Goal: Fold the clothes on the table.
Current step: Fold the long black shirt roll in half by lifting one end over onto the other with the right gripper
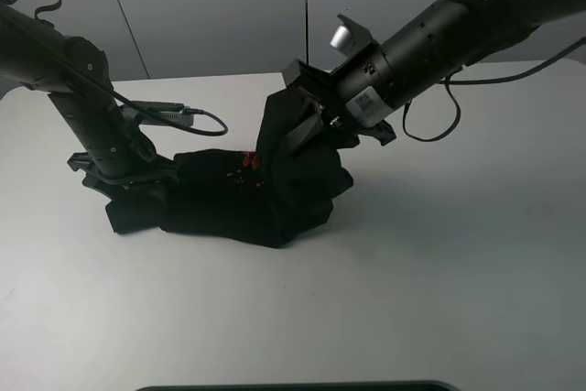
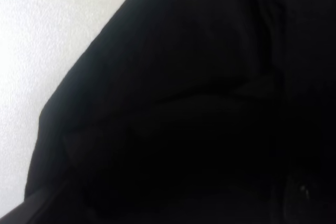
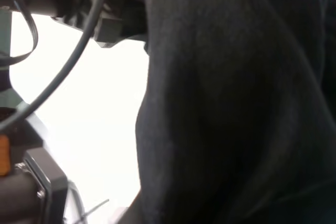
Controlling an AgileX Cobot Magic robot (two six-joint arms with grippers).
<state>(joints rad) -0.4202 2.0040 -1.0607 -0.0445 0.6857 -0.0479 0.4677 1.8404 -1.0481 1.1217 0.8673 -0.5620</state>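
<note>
Soft, even light falls from overhead in the high view: the white table (image 1: 458,281) reads as a smooth pale grey with no glare. A faint, blurry-edged shadow lies at 3 o'clock of the black T-shirt (image 1: 238,212), whose folds sink into near-solid darkness, so that only its small red print stands out. In the left wrist view the T-shirt is underexposed and featureless, and the table beside it is glaring and grainy. In the right wrist view the table burns to pure white, and a close cable (image 3: 63,61) is soft and out of focus.
</note>
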